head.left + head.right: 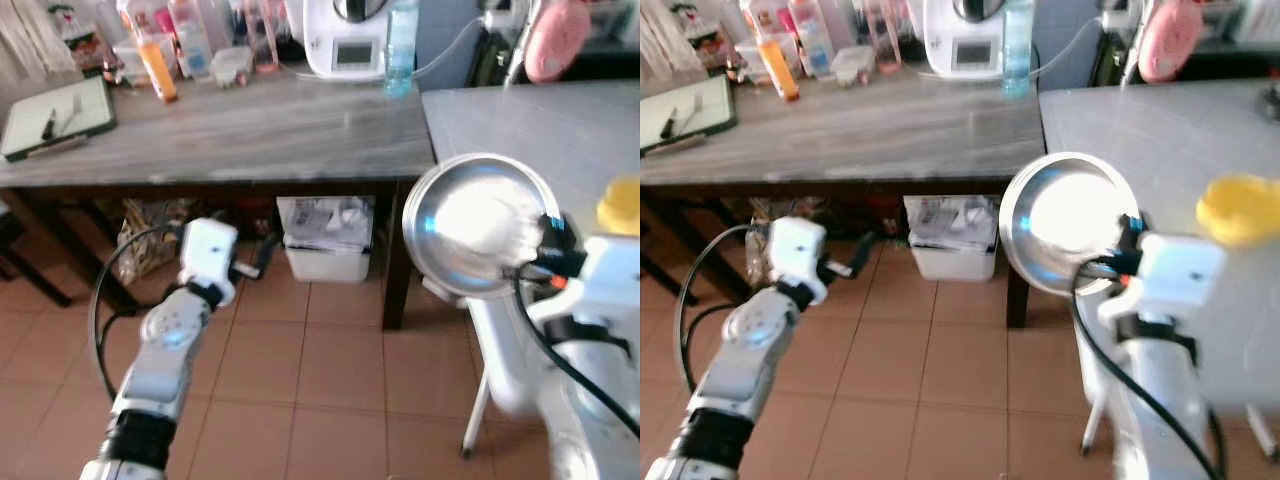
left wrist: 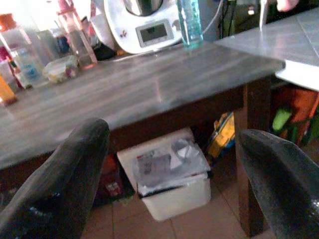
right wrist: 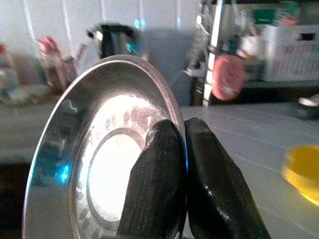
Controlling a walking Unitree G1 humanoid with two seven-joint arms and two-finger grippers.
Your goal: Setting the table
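My right gripper (image 3: pixel 183 164) is shut on the rim of a shiny steel plate (image 1: pixel 475 225), holding it upright on edge beside the near left corner of the grey table (image 1: pixel 540 130). In the right wrist view the two black fingers (image 3: pixel 152 189) pinch the steel plate (image 3: pixel 107 164) between them. A yellow bowl (image 1: pixel 1238 208) sits on the grey table just right of the gripper. My left gripper (image 2: pixel 169 164) is open and holds nothing; it is held up a little above table height in front of the wooden table (image 1: pixel 250 130).
The wooden table carries bottles (image 1: pixel 160 60), a white kitchen machine (image 1: pixel 345 40), a water bottle (image 1: pixel 400 45) and a green-edged board (image 1: pixel 60 115). Under it stands a white bin (image 1: pixel 325 240). A cable (image 1: pixel 110 290) loops near my left arm.
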